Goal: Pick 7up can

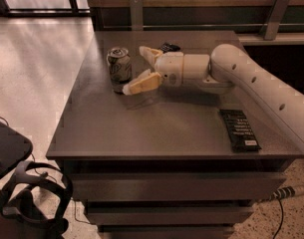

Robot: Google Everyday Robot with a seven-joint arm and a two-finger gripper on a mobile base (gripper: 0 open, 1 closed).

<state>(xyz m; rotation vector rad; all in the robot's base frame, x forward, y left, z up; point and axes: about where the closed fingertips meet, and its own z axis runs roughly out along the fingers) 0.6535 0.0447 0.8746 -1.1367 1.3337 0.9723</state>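
Observation:
The 7up can [119, 68] stands upright on the left part of the grey table [156, 128], pale with dark markings and a silver pull-tab top. My gripper [140, 68] reaches in from the right, just to the right of the can. It is open: one cream fingertip [136, 85] is near the can's base at the front, the other [147, 53] is behind, near the can's top. The can is at the mouth of the fingers and is not gripped.
A flat dark rectangular packet [239, 129] lies near the table's right front edge. Another dark packet [169, 47] lies behind the gripper. Drawers are below the tabletop. A black headset [27, 203] and a cable lie on the floor at the left.

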